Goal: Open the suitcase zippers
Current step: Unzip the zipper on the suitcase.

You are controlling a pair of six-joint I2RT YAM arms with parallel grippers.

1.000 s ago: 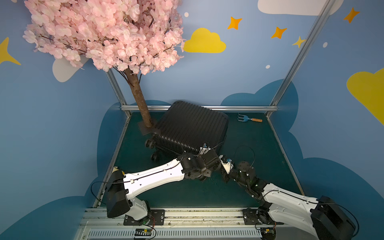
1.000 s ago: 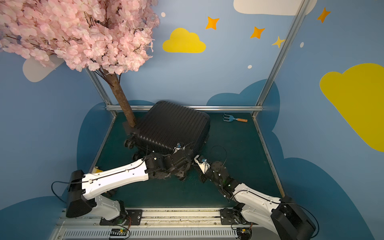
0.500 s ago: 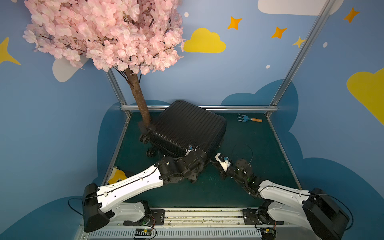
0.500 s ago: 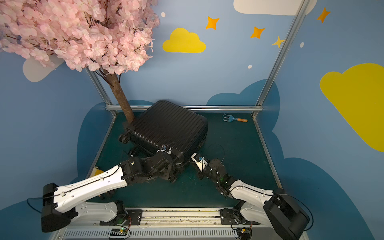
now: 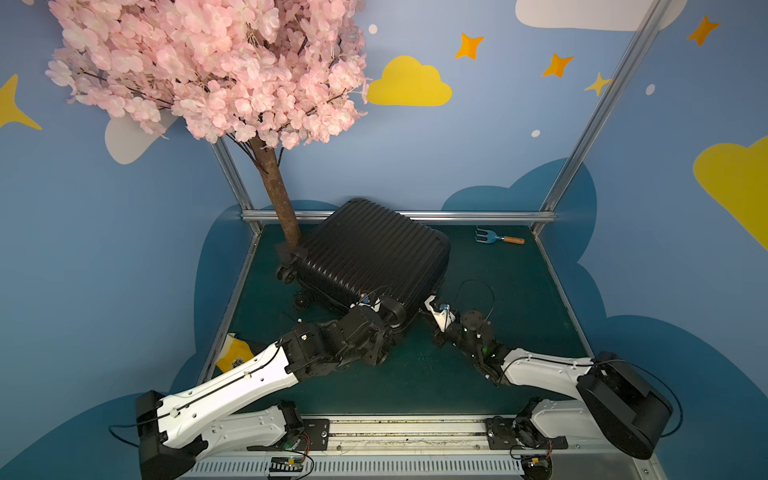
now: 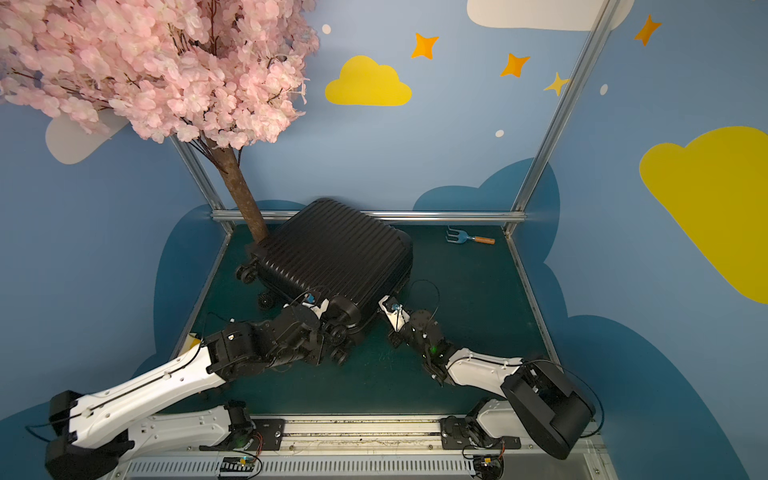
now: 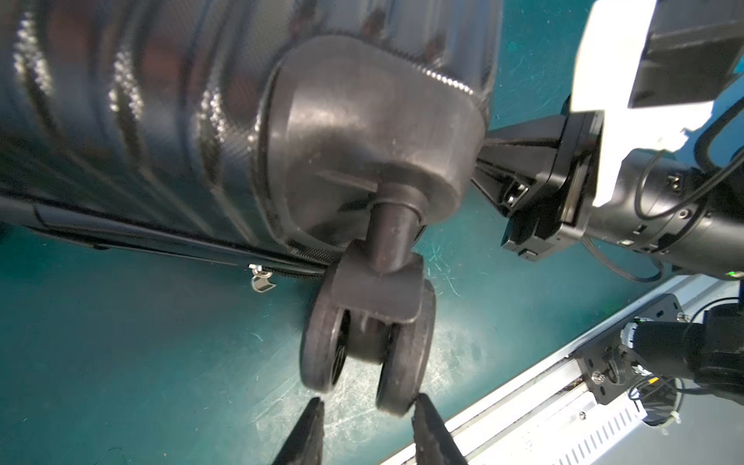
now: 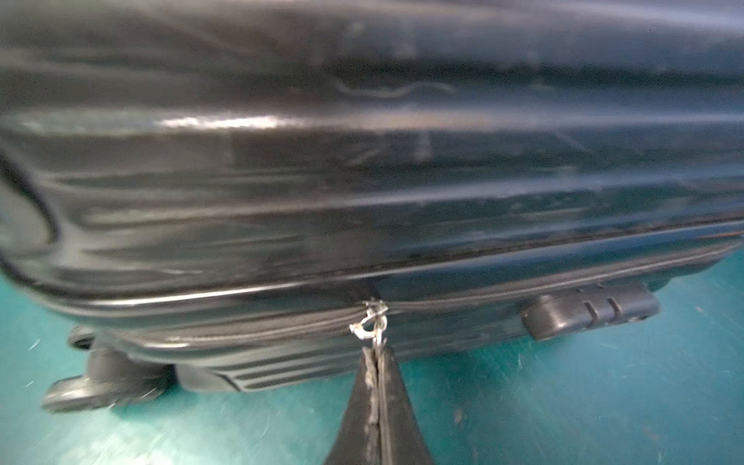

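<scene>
The black ribbed suitcase (image 5: 370, 257) (image 6: 336, 253) lies flat on the green mat, shut. My right gripper (image 8: 377, 352) is shut on a silver pull (image 8: 372, 322) of the zippers (image 8: 483, 300) along the side seam, next to the case's lock (image 8: 590, 310). In the top views it sits low at the case's near side (image 5: 428, 307). My left gripper (image 7: 368, 399) stands open at the near corner's caster wheel (image 7: 404, 362), one fingertip touching the wheel, nothing clamped. A second silver pull (image 7: 259, 282) hangs from the seam beyond that wheel.
A tree trunk (image 5: 278, 199) stands against the case's far left corner, under pink blossom. A small blue hand rake (image 5: 496, 238) lies at the back right. A yellow object (image 5: 235, 353) lies by the left arm. Metal frame rails (image 5: 415, 216) border the mat.
The suitcase's near corner has swung left toward the tree. Both grippers have shifted left with it, the left arm has stretched out lower, and the left jaws have narrowed.
</scene>
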